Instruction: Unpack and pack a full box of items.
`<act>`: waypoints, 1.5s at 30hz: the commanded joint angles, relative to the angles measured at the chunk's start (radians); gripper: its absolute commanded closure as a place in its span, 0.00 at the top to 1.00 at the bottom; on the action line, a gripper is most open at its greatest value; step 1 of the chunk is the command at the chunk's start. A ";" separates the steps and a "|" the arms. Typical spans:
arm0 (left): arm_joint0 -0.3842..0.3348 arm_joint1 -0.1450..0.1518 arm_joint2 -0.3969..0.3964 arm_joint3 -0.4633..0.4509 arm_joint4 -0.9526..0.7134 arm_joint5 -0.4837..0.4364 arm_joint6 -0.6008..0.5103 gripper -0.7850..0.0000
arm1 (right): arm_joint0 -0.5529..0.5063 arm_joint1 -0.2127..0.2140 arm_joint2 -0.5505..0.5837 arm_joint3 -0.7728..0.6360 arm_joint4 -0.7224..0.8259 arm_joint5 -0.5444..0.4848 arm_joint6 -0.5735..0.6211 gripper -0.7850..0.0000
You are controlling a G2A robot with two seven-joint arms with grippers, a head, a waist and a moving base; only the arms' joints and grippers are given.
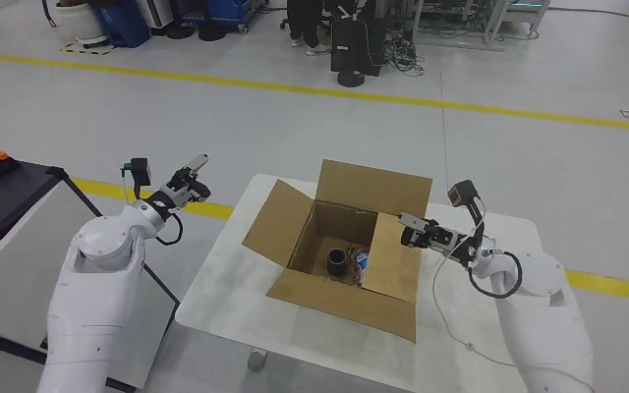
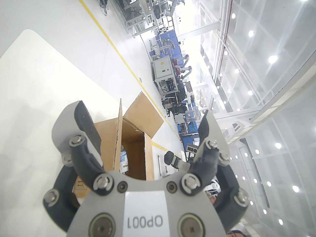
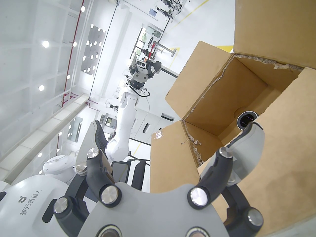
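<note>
An open cardboard box point(image 1: 339, 295) stands on the white table point(image 1: 221, 295) with all flaps but the right one folded outward. Inside it lie a black cylindrical item point(image 1: 337, 260) and a small bottle with a blue label point(image 1: 361, 260). The same black item point(image 3: 246, 119) and bottle point(image 2: 123, 160) show in the wrist views. My left gripper point(image 1: 200, 164) is held up off the table's left side, open and empty. My right gripper point(image 1: 406, 223) is open and empty, hovering over the box's right flap point(image 1: 393, 257).
The table's bare parts lie to the left and right of the box. A dark stand point(image 1: 20, 192) sits at the far left. Yellow floor lines point(image 1: 413, 98) and equipment racks point(image 1: 462, 20) lie beyond the table.
</note>
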 commanded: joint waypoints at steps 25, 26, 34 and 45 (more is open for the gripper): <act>0.000 0.000 0.000 0.000 0.000 0.000 0.000 1.00 | -0.090 0.055 0.305 0.244 0.503 -0.079 0.193 1.00; 0.000 0.000 0.000 0.000 0.000 0.000 0.000 1.00 | -0.089 0.056 0.306 0.247 0.507 -0.078 0.199 1.00; 0.050 0.009 0.003 -0.208 0.022 -0.089 -0.079 1.00 | -0.089 0.056 0.306 0.247 0.507 -0.078 0.199 1.00; -0.082 0.011 0.190 -0.266 -0.104 0.065 -0.479 1.00 | -0.089 0.056 0.306 0.247 0.507 -0.078 0.199 1.00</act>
